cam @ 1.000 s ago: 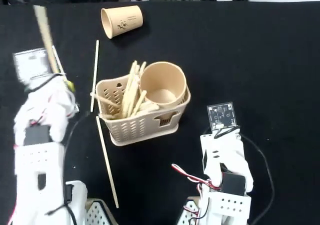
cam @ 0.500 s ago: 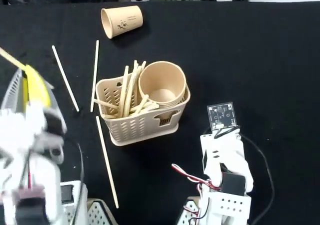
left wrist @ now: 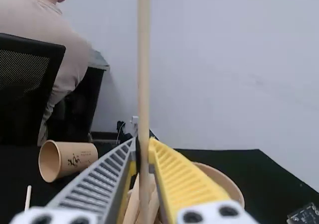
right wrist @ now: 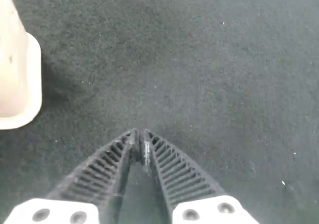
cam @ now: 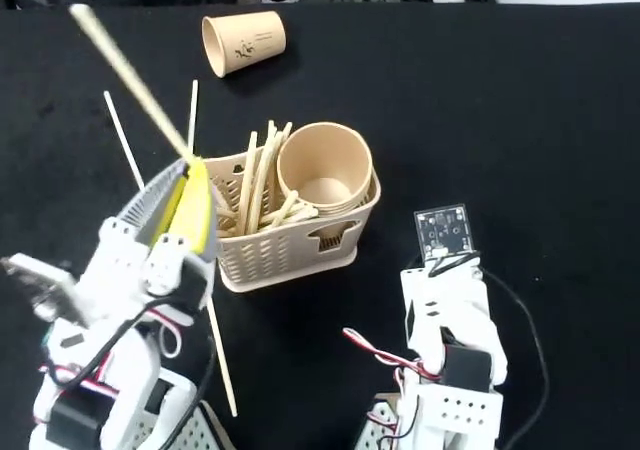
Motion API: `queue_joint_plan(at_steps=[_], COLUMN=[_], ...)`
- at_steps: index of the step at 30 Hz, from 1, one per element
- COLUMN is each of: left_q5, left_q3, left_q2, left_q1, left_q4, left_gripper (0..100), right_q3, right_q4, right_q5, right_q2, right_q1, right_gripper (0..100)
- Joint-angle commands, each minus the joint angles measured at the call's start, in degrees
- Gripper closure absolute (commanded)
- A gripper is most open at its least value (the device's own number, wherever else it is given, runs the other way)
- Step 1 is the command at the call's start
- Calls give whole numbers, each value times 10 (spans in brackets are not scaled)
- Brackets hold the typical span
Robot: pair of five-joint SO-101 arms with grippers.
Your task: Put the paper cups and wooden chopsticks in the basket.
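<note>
Pinching one chopstick point(cam: 130, 75) near its lower end in the left gripper point(cam: 190, 168), fingers pressed against the wood from both sides. In the high view, holding it at the basket's point(cam: 290, 255) left rim, centre-left of frame. Stick's long axis slanting from the fingertips up toward the upper left corner, free end pointing away from the basket. Standing upright through the middle of the left wrist view.

Basket just right of the fingertips, left compartment full of sticks, upright cup point(cam: 325, 165) in the right one. Judging by this, coming move is just letting go.

Three loose sticks point(cam: 214, 340) left of the basket on the table point(cam: 520, 120), nearer the left arm. Tipped cup point(cam: 243, 42) top centre-left, mouth facing left.

Right gripper point(right wrist: 140, 147) lower right of the basket, fingers pressed together on nothing.

Small dark print on the tipped cup's side, left unread.
</note>
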Motion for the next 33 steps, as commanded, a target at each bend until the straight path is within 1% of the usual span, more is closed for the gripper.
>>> queue_joint_plan(at_steps=[1, 3, 5, 7, 9, 18, 20, 23, 25, 29, 33], left_q5=[2, -3, -20, -7, 6, 11, 32, 83, 87, 85, 84], left_q3=[29, 41, 46, 39, 29, -20, -25, -36, -57, -136, -242], left_q2=[6, 6, 6, 9, 9, 13, 34, 108, 186, 387, 602], left_q1=[15, 14, 14, 3, -22, -210, -255, -315, -337, -343, -344], left_q4=[-1, 0, 4, 29, 46, 45, 44, 21, 1, -4, -4], left_gripper=[967, 955, 880, 814, 806, 805, 805, 805, 805, 805, 805], right_q3=[-2, -2, -2, -2, -2, -2, -2, -2, -2, -2, -2], right_q4=[1, 1, 1, 1, 1, 1, 1, 2, 3, 3, 3], right_q5=[1, 1, 1, 1, 1, 1, 1, 1, 1, 1, 1], right_q2=[-29, -29, -29, -29, -29, -29, -29, -29, -29, -29, -29], right_q1=[-8, -8, -8, -8, -8, -8, -8, -8, -8, -8, -8], right_gripper=[986, 986, 986, 986, 986, 986, 986, 986, 986, 986, 986])
